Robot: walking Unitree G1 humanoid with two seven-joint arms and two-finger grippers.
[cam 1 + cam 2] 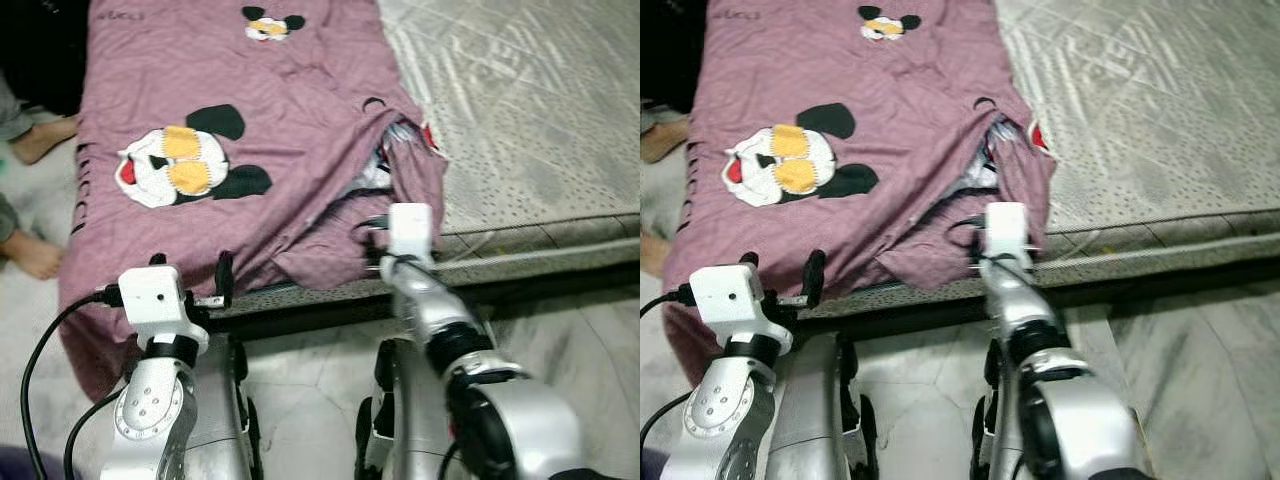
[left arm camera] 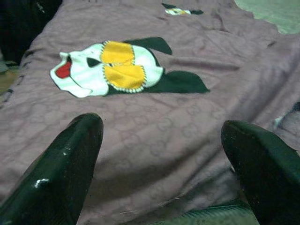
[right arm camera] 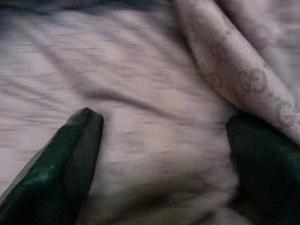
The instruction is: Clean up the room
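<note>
A mauve blanket (image 1: 280, 130) printed with cartoon mouse faces (image 1: 170, 165) covers the left half of the mattress and hangs over its front edge. Its right side is bunched into a raised fold (image 1: 405, 165). My left gripper (image 1: 192, 270) is open at the blanket's front edge, its two black fingers (image 2: 65, 164) spread just above the cloth. My right gripper (image 3: 164, 154) is open too and pushed in low against the bunched fold, with blanket fabric lying between its fingers (image 3: 61, 164). From the head, those fingers are hidden behind the white wrist housing (image 1: 410, 230).
Bare patterned mattress (image 1: 520, 120) stretches to the right of the blanket. A person's bare feet (image 1: 40, 140) rest on the floor at the left. A black cable (image 1: 40, 360) loops beside my left arm. Grey tiled floor (image 1: 320, 380) lies below the dark bed frame (image 1: 300, 315).
</note>
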